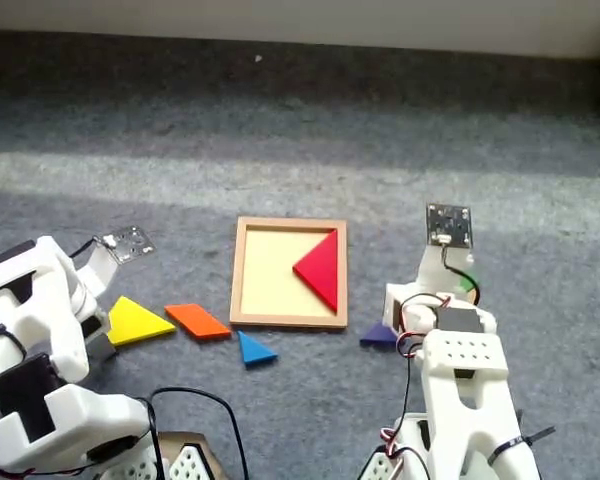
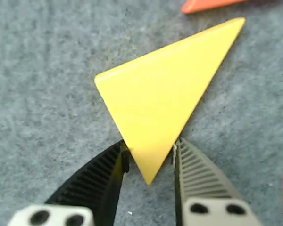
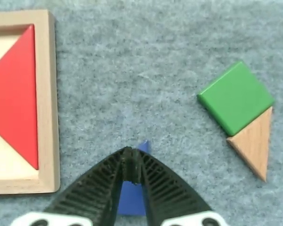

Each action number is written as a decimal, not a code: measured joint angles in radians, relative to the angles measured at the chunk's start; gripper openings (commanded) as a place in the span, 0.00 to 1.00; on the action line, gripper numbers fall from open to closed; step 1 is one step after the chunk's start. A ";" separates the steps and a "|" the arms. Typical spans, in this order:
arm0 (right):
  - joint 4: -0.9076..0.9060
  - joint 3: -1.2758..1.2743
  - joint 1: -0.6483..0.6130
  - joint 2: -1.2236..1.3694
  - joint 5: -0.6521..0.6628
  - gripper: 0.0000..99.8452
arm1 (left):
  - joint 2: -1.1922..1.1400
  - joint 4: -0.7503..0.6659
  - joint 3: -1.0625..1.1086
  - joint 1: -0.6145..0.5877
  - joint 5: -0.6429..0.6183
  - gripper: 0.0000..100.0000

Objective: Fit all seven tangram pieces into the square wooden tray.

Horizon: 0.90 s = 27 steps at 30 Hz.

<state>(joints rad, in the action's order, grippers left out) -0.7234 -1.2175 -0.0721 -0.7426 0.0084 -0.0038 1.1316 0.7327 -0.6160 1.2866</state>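
lower left, the left gripper (image 2: 148, 153) pinches narrowly on a tapering corner of the yellow triangle (image 2: 165, 99). it may squirt out, so grip deeper before lifting toward the tray (image 1: 238, 275) at centre. lower right, the right gripper (image 3: 130, 157) sits closed over a purple-blue triangle (image 3: 129, 197).

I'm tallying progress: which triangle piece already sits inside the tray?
The red triangle, lying in the wooden tray flush against one wall. The yellow triangle and blue triangle lie outside on the carpet.

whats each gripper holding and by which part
Left gripper: the yellow triangle, pinched at one pointed corner. Right gripper: nothing, shut over a blue piece.
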 measured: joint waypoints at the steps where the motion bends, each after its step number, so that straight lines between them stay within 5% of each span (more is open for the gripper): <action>1: 0.000 0.000 0.000 0.000 0.000 0.01 | 0.000 0.000 0.000 0.000 0.000 0.14; 8: 0.000 0.000 0.000 0.000 0.000 0.01 | 0.000 0.011 0.000 0.028 -0.005 0.14; 13: 0.000 0.000 0.000 0.000 0.000 0.01 | 0.011 0.020 0.002 0.072 -0.058 0.05; 27: 0.000 0.000 0.000 0.000 0.000 0.01 | 0.305 0.143 0.031 0.279 -0.250 0.00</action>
<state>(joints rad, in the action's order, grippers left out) -0.7234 -1.2175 -0.0721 -0.7426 0.0084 0.3015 1.2743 0.7633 -0.3368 1.0365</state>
